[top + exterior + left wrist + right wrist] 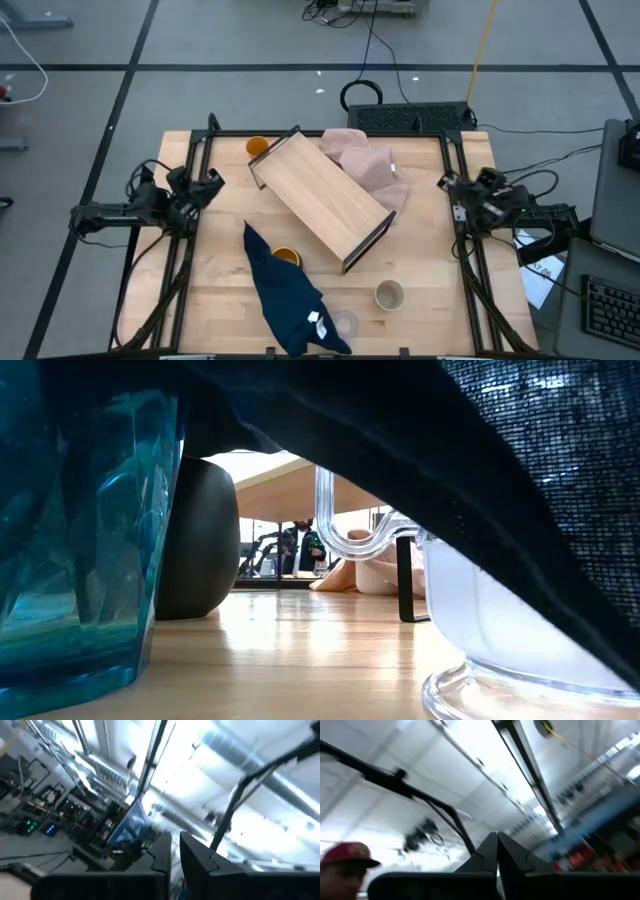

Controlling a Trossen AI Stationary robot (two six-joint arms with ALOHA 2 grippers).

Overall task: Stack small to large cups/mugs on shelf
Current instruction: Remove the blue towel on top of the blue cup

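**Shelf lies askew at table centre, cups scattered around it**

The shelf, a long light-wood box with dark ends, lies diagonally from 11 to 5 o'clock across the table. A small orange cup sits at its 11 o'clock end; a pinkish cloth lies at 1 o'clock. A yellow-orange mug peeks from under a dark blue cloth at 6 o'clock; a beige-grey cup stands at 5. The left gripper at 9 o'clock is nearly clenched, empty; the right gripper at 3 o'clock is clenched, empty.
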